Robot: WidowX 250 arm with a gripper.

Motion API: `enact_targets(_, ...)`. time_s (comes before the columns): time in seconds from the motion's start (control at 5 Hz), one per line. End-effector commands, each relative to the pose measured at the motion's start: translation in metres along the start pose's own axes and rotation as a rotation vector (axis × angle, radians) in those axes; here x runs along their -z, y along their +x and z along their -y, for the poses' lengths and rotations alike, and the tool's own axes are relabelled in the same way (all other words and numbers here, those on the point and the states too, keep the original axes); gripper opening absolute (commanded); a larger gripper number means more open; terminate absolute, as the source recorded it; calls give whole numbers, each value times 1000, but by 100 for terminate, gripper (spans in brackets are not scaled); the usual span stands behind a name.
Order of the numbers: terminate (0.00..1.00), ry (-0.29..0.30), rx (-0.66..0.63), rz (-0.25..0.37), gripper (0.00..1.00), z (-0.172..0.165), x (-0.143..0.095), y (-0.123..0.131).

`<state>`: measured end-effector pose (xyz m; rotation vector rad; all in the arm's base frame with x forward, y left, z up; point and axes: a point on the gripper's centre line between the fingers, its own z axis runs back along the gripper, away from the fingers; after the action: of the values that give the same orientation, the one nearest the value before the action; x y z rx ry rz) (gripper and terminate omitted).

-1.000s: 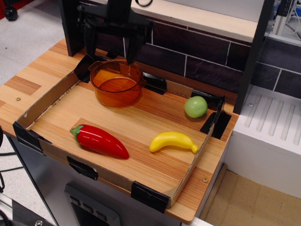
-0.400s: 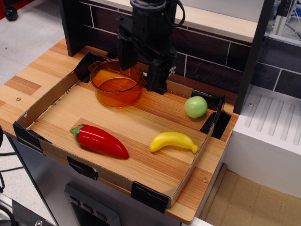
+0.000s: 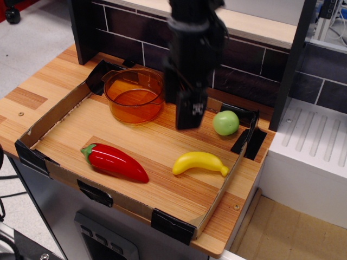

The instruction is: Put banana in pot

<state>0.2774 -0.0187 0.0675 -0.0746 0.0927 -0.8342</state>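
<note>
The yellow banana (image 3: 199, 162) lies on its side at the front right of the cardboard-walled wooden tray (image 3: 53, 112). The translucent orange pot (image 3: 134, 95) stands upright and empty at the back left. My black gripper (image 3: 182, 105) hangs above the middle back of the tray, right of the pot and up-left of the banana, clear of both. Its jaws are apart and hold nothing. It hides part of the tray's back wall.
A red pepper (image 3: 115, 161) lies at the front left of the tray. A round green fruit (image 3: 225, 122) sits in the back right corner. A dark tiled wall (image 3: 244, 76) runs behind. A white unit (image 3: 314, 157) stands to the right.
The gripper has moved right and down toward the front, from above the pot to the middle of the tray, and has turned. The objects have not moved.
</note>
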Motion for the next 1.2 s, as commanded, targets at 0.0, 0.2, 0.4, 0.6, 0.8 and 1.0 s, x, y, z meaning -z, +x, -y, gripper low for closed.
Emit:
enact_targets(0.0, 0, 57, 218, 20, 100, -3, 12, 1)
enact_targets(0.2, 0, 63, 232, 6, 100, 3, 25, 5)
enact_targets(0.4, 0, 65, 223, -7, 100, 7, 39, 9)
enact_targets(0.6, 0, 78, 203, -29, 100, 9, 48, 12)
enact_targets(0.8, 0, 108, 208, -49, 100, 11, 57, 13)
enact_targets(1.0, 0, 119, 212, -55, 0, 12, 57, 9)
